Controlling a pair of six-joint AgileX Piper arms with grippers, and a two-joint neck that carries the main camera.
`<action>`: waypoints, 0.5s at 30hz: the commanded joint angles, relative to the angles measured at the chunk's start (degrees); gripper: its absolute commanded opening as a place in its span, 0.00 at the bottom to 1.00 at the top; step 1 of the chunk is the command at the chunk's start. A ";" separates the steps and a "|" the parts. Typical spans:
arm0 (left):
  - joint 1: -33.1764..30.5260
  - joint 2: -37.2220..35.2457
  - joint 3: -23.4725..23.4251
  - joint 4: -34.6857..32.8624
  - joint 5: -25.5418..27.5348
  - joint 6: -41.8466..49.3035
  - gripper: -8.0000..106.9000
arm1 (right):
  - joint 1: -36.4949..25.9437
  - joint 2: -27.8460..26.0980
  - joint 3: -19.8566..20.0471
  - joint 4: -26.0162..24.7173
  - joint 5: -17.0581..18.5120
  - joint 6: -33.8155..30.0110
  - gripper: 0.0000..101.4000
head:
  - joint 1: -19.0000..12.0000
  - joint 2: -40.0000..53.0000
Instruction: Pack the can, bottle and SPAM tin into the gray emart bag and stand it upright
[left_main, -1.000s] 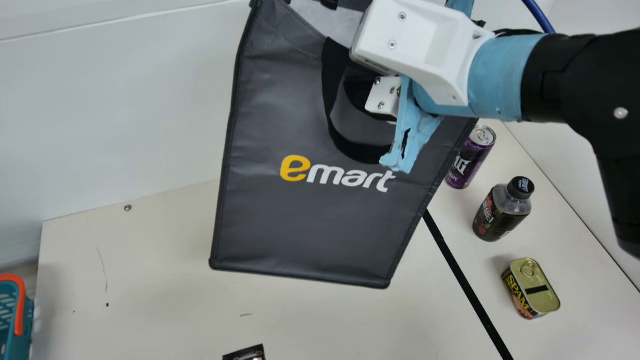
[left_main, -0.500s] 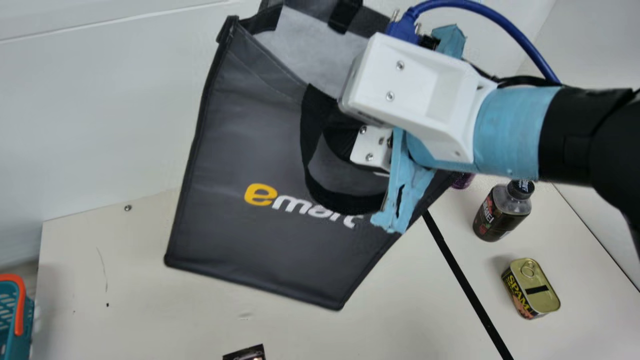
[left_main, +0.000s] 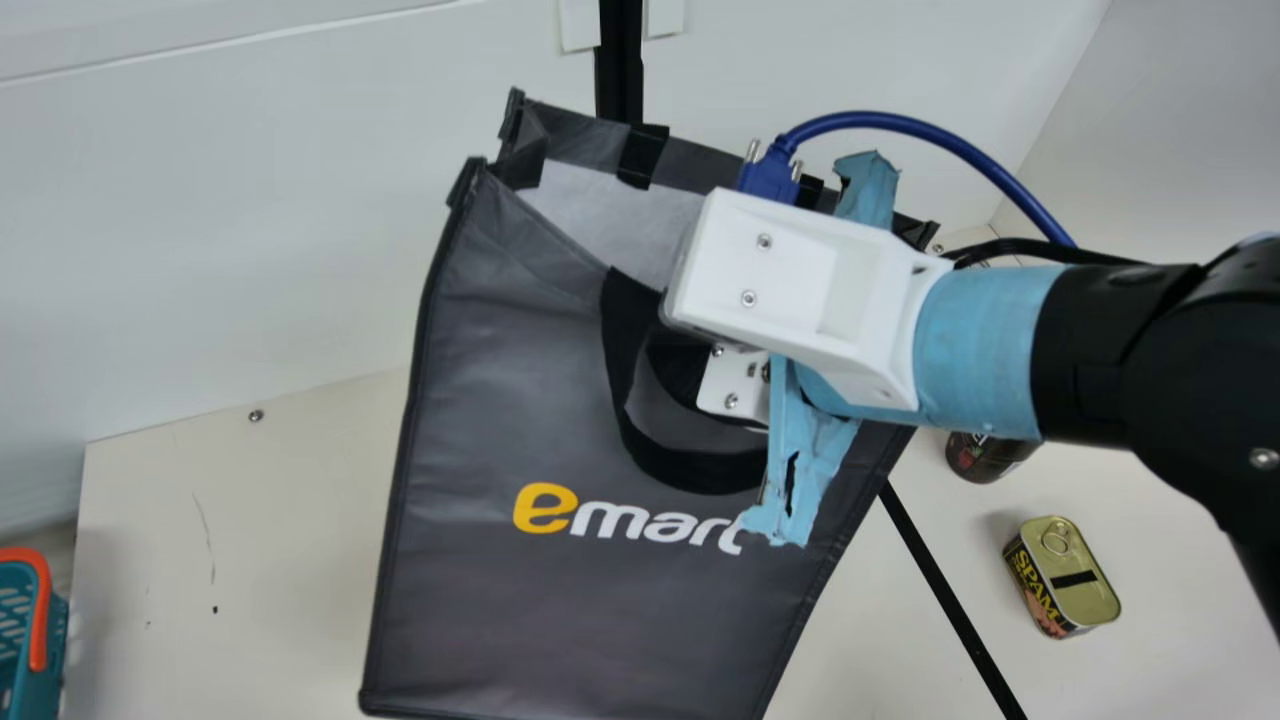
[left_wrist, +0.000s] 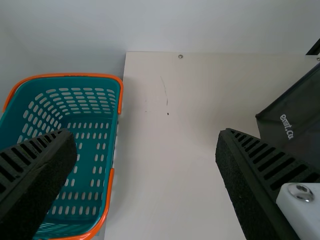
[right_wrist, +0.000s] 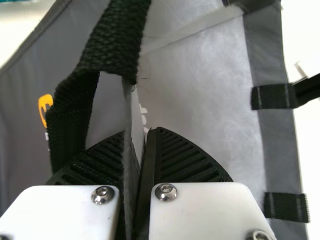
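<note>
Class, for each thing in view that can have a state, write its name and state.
Gray emart bag: open-mouthed, held.
Right claw: shut on the bag.
Left claw: open.
SPAM tin: closed, lid up.
Bottle: partly hidden, cap state unclear.
Basket: upright, handles folded down.

The right gripper (left_main: 735, 385) and the gray emart bag (left_main: 560, 610) between its jaws now sit lower in the main view.
</note>
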 joint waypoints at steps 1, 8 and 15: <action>0.00 0.00 0.00 0.00 0.00 0.00 0.85 | 0.16 -0.04 0.50 -0.05 -0.03 0.03 0.00 | -1.30 -0.14; 0.00 0.00 0.00 0.00 0.00 0.00 0.85 | 1.78 -0.76 2.92 -0.36 -0.03 0.81 0.00 | -1.30 -0.14; 0.00 0.00 0.00 0.00 0.00 0.00 0.85 | 4.28 -1.77 5.48 -0.42 -0.03 2.62 0.00 | -1.30 -0.14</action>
